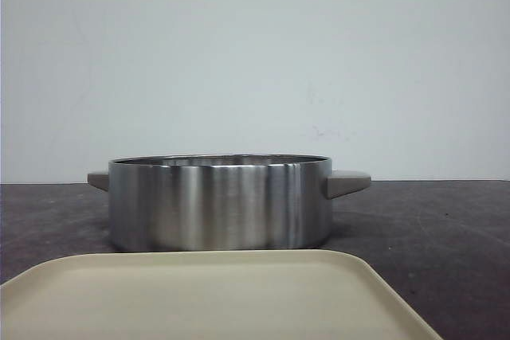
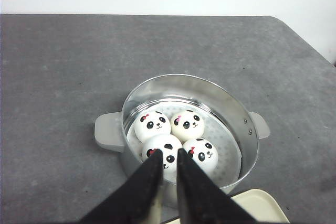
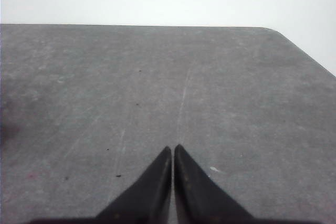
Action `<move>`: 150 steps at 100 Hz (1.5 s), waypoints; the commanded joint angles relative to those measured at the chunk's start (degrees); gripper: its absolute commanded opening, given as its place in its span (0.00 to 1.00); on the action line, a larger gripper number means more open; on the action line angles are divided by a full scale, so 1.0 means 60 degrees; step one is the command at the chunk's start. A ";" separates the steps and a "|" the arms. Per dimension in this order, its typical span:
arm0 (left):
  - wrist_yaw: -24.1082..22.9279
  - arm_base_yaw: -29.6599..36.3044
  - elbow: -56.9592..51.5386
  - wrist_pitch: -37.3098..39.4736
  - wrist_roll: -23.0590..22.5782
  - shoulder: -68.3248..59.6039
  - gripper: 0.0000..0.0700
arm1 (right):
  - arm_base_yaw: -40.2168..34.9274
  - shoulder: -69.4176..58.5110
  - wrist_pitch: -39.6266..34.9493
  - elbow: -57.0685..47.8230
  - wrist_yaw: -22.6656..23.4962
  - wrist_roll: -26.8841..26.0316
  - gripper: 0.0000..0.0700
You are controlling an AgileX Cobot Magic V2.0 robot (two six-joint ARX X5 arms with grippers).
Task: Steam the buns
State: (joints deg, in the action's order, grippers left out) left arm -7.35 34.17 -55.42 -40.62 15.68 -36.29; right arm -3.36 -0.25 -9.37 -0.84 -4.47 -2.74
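Both end effectors had their fingers pressed together and held nothing: the left end effector (image 2: 169, 153) hung above the steel steamer pot (image 2: 239, 114), the right end effector (image 3: 172, 149) over bare desk (image 3: 157, 77). Four panda buns (image 2: 175, 138) sat clustered inside the pot, beside a cream tray (image 1: 215, 296).

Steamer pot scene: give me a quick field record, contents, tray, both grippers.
pot: steel steamer pot, two grey handles, no lid on, on dark grey table
contents: four panda buns clustered on perforated insert
tray: cream tray, nothing on it, on the robot's side of the pot
left gripper: above the pot's near rim, fingers nearly together, holding nothing
right gripper: shut, over bare table, holding nothing
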 commanded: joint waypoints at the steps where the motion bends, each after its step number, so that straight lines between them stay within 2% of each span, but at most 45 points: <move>1: -0.0025 0.0066 -0.0113 0.0087 0.0000 -0.0033 0.00 | -0.0018 0.0007 0.0055 0.0022 -0.0011 0.0102 0.00; 71: -0.0025 0.0004 -0.0113 0.0058 -0.0018 0.0022 0.00 | -0.0018 0.0007 0.0055 0.0022 -0.0011 0.0102 0.00; 77: -0.0029 -0.0215 -0.0102 0.0029 -0.0641 0.0302 0.00 | -0.0018 0.0007 0.0055 0.0022 -0.0011 0.0102 0.00; 83: -0.0025 -0.0561 0.0015 0.0127 -0.0750 0.0535 0.00 | -0.0018 0.0007 0.0055 0.0022 -0.0011 0.0102 0.00; 92: 0.0084 -0.1341 0.0772 0.1126 -0.0732 0.1126 0.00 | -0.0018 0.0007 0.0055 0.0022 -0.0011 0.0102 0.00; 111: 0.1257 -0.2747 0.3949 0.4732 -0.0659 0.2976 0.00 | -0.0018 0.0007 0.0055 0.0022 -0.0011 0.0102 0.00; 121: 0.1807 -0.3461 0.5603 0.6229 -0.0430 0.3912 0.00 | -0.0018 0.0007 0.0055 0.0022 -0.0011 0.0102 0.00; 134: 0.1876 -0.4313 0.7311 0.7198 0.0131 0.4994 0.00 | -0.0018 0.0007 0.0055 0.0022 -0.0011 0.0102 0.00; 150: 0.1916 -0.5118 0.8568 0.7202 0.0754 0.6007 0.00 | -0.0018 0.0007 0.0055 0.0022 -0.0011 0.0102 0.00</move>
State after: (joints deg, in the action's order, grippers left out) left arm 3.64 4.49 -5.19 1.63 17.74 -1.67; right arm -3.36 -0.25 -9.37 -0.84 -4.47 -2.74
